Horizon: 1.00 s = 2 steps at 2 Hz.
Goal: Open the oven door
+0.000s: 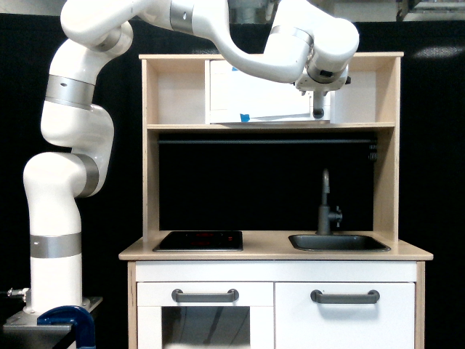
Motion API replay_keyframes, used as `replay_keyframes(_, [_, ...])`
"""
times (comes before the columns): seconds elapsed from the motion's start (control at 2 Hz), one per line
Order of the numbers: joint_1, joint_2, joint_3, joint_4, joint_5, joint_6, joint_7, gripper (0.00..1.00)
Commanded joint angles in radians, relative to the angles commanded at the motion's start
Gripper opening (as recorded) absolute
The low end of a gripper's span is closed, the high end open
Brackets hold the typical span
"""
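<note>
Door (265, 102) of the oven: a wide, flat white panel set in the upper shelf bay of the play kitchen, above the worktop (276, 254), with a scrap of blue tape near its lower left corner and another at the top. Its vertical grey bar handle (318, 105) runs along the edge on the exterior view's right, and the claw (318, 93) sits right at the top of that bar, tucked under the arm's wrist. Whether the claw is closed on the handle or merely beside it cannot be told from here; the wrist hides the fingers. The panel looks like thin painted board, so probably light and stiff, swinging on hinges at the edge opposite the handle with little resistance. The bar is the only sensible hold: rigid, narrow, likely smooth, so a firm pinch across it should suit, then a pull outward along the door's arc, not straight out. The lower windowed door (205, 313) and the lower cupboard door (345, 313) are not the target.
</note>
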Motion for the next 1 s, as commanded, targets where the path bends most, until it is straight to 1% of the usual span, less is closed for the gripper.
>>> replay_keyframes(0.5, [-0.088,-0.076,-0.051,-0.157,-0.047,0.117,-0.105,1.00])
replay_keyframes(1.0, [-0.191,-0.140,-0.145,-0.302,-0.155,0.272,-0.237,1.00])
